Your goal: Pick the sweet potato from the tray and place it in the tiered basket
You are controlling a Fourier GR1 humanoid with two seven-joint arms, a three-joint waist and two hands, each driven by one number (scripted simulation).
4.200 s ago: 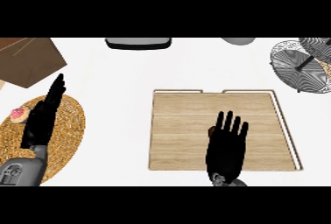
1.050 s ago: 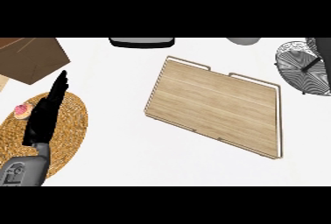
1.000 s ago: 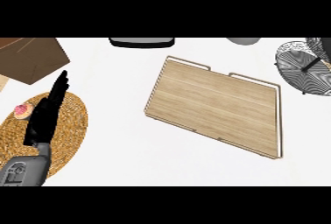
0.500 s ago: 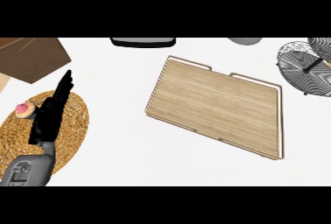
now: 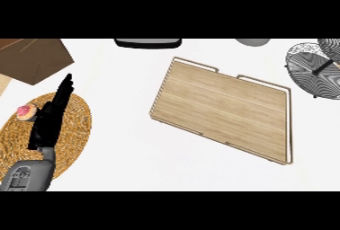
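Wooden tray [image 5: 225, 114] shows no sweet potato, so handling cannot be judged; left hand [image 5: 51, 116] rests, fingers straight

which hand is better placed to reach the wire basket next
Hard to call. Only the left hand shows, fingers straight, over the woven mat at far left. The tiered basket sits at upper right, the robot's right side, so probably the unseen right hand.
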